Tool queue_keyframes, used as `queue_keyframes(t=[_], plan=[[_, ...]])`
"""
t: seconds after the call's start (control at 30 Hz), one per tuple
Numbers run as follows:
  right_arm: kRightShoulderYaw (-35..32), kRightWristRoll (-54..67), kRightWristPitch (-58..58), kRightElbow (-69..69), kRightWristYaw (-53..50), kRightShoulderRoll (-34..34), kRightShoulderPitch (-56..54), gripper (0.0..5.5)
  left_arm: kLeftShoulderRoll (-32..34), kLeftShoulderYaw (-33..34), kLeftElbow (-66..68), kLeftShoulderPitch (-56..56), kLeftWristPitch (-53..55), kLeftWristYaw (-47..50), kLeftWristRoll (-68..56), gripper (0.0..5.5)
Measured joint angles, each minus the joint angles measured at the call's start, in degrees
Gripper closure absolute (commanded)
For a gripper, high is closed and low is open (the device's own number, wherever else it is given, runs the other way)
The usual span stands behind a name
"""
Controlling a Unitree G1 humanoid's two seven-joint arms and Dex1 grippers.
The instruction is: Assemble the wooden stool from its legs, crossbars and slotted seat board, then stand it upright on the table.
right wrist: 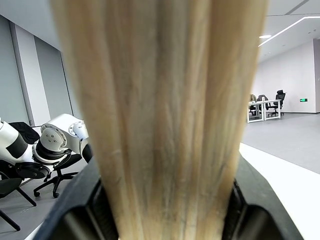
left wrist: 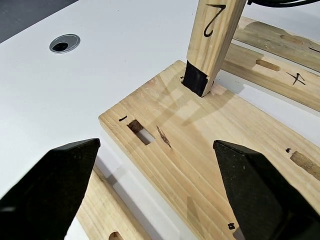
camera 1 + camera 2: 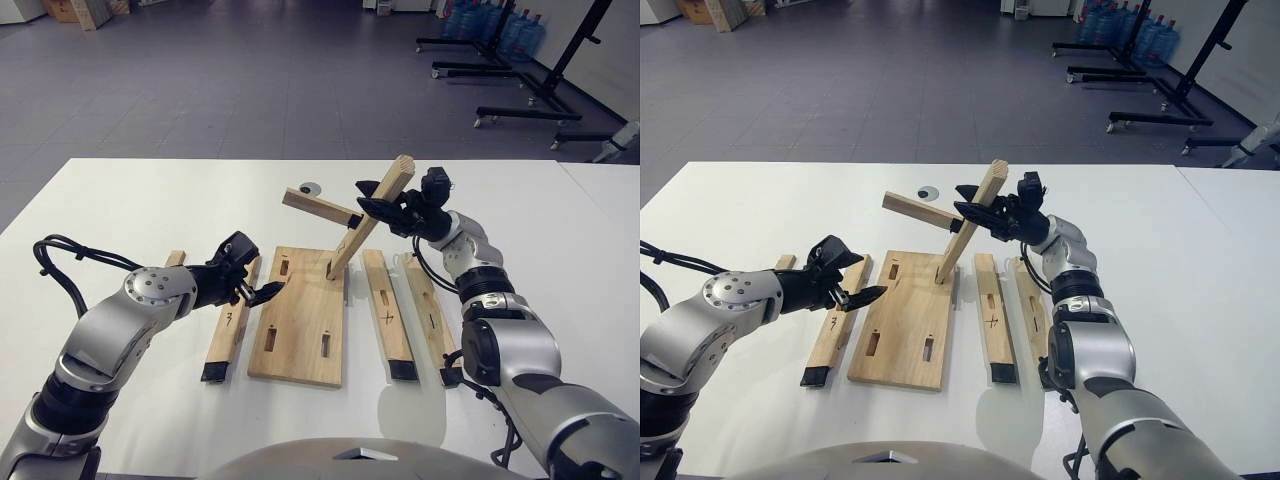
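The slotted seat board (image 3: 300, 325) lies flat on the white table (image 3: 120, 210). A wooden leg (image 3: 372, 220) marked 2 stands tilted, its black-taped end (image 2: 196, 80) set at the board's far right slot. A crossbar (image 3: 315, 206) sticks out from this leg toward the left. My right gripper (image 3: 378, 208) is shut on the leg's upper part, and the leg's wood (image 1: 160, 120) runs close before the right wrist camera. My left gripper (image 3: 255, 275) is open just above the board's far-left edge, its dark fingers (image 2: 50, 190) spread either side of a slot (image 2: 140, 131).
One loose leg (image 3: 230, 325) lies left of the board, with a short piece (image 3: 176, 258) beyond it. Two more slotted pieces (image 3: 388, 312) (image 3: 430, 310) lie to the right. A round cable hole (image 3: 308, 187) sits in the table behind the assembly.
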Motion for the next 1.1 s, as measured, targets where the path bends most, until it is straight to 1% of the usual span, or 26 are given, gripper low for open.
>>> queue_keyframes(t=[0.47, 0.57, 0.63, 0.73, 0.83, 0.9, 1.0, 1.1], plan=[[1.19, -0.94, -0.64, 0.22, 0.16, -0.62, -0.04, 3.43, -0.6, -0.3, 0.01, 0.0, -0.13, 0.64, 0.03, 1.34], [2.33, -2.05, -1.92, -0.71, -0.03, -0.71, -0.03, 3.43, -0.62, -0.4, 0.01, 0.0, -0.14, 0.73, 0.11, 1.34], [3.89, -3.39, -1.17, -4.45, -2.22, -0.47, 0.42, 3.43, -0.73, -0.55, 0.0, -0.01, -0.22, 0.88, 0.55, 1.34], [6.8, -5.6, 2.23, -11.25, -8.12, 0.32, 2.37, 3.43, -0.88, -0.6, 0.0, -0.01, -0.26, 1.27, 0.89, 1.34], [9.72, -6.6, 11.3, -18.49, -14.5, 0.48, 3.96, 3.43, -1.36, -0.6, -0.06, -0.01, -0.27, 1.85, 0.99, 1.34], [10.7, -6.58, 15.68, -21.9, -16.78, 0.26, 4.44, 3.43, -1.7, -0.6, -0.08, -0.01, -0.27, 2.01, 1.03, 1.34], [12.19, -6.64, 17.07, -25.39, -18.05, -0.27, 5.74, 3.43, -2.17, -0.61, -0.07, -0.02, -0.27, 2.19, 1.11, 1.34], [13.08, -6.74, 14.47, -27.66, -18.07, -1.22, 8.15, 3.43, -2.37, -0.61, -0.08, -0.02, -0.27, 2.53, 1.16, 1.34]])
